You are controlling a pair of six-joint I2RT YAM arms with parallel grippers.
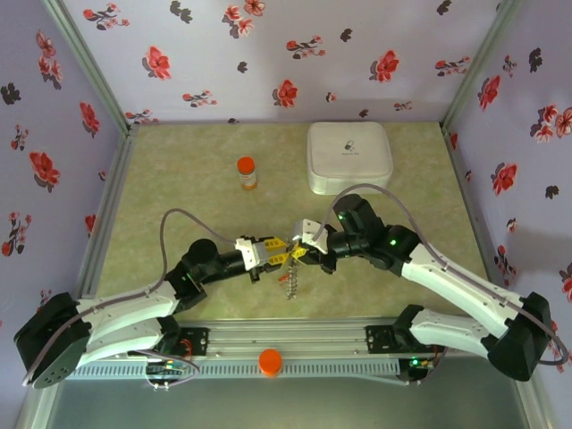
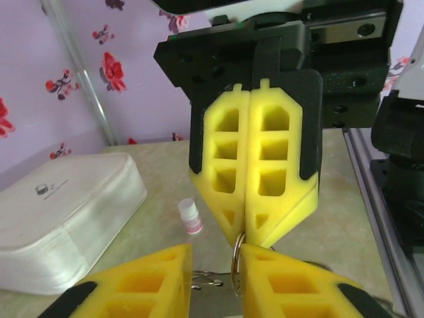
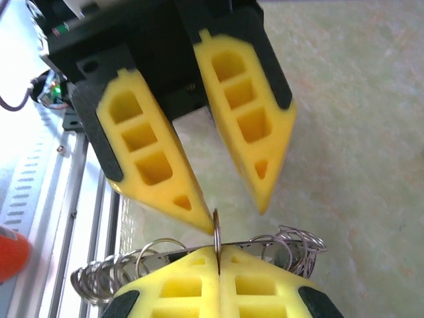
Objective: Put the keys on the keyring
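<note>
Right gripper (image 3: pixel 217 255) clamped shut on keyring (image 3: pixel 216 224) loop — loop pokes past its tips into gap of left gripper (image 3: pixel 235 218), part-open — against one finger.

I see bench (image 1: pixel 179 170) sides free; left claw (image 1: pixel 286 255) and right claw (image 1: pixel 298 253) meet centrally; small orange bottle (image 1: pixel 246 172), white rounded-square case (image 1: pixel 349 156) behind.

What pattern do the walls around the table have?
Pale purple walls with red and dark flowers, clearest in the top external view.
</note>
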